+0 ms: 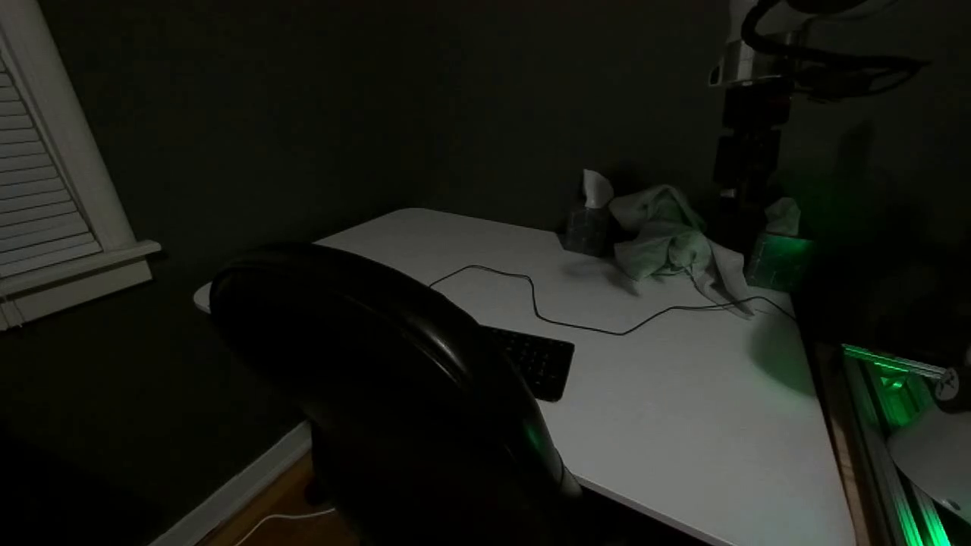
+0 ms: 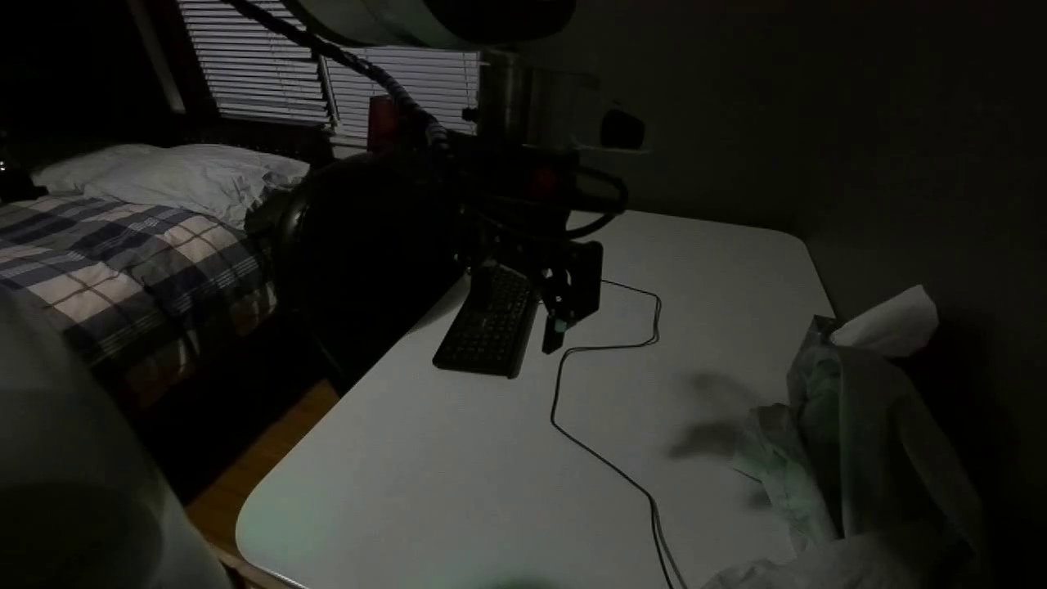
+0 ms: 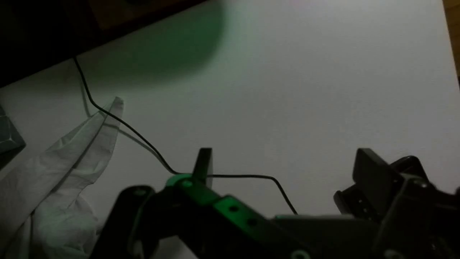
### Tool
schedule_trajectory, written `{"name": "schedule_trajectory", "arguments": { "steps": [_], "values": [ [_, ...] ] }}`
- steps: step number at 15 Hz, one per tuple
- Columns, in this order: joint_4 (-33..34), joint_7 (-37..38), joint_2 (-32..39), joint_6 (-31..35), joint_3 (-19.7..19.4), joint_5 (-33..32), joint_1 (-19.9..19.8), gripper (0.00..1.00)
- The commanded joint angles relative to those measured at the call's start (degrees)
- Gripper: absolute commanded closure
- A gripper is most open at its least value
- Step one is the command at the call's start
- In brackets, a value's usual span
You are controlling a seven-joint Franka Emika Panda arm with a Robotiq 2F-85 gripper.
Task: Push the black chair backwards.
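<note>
Claw hung wide above the desk, holding nothing. Wire ran below it. Keyboard lay lower than the claw, between it and the chair. Chair stood farther off, at the desk edge, well apart from the claw. Step judged: approach. Best done by narrowing first, clearing the keyboard, then pressing slowly mid-height on the backrest, desk side, to limit swivel.

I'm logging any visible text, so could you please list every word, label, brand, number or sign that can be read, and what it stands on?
No text can be read in any view.
Keyboard: key legends too small and dark to read.
Pale round mark at an exterior view's right edge: too blurred to read; what bears it is unclear.
Black office chair: no lettering shows.
</note>
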Motion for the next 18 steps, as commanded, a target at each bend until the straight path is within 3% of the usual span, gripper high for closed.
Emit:
{"name": "schedule_trajectory", "arguments": {
  "steps": [1,4,10,15,18],
  "values": [
    [0.1,-0.1,0.0,-0.2,0.1,0.1,-0.1,0.00],
    [2.9,4.5,1.5,-4.0,3.3,4.1,2.5,0.00],
    [11.8,23.7,7.0,-13.3,10.2,14.7,4.3,0.00],
    [18.7,36.0,13.4,-13.0,11.9,23.7,4.5,0.00],
    [20.8,45.5,16.7,-8.7,13.6,28.3,5.4,0.00]
  ]
}}
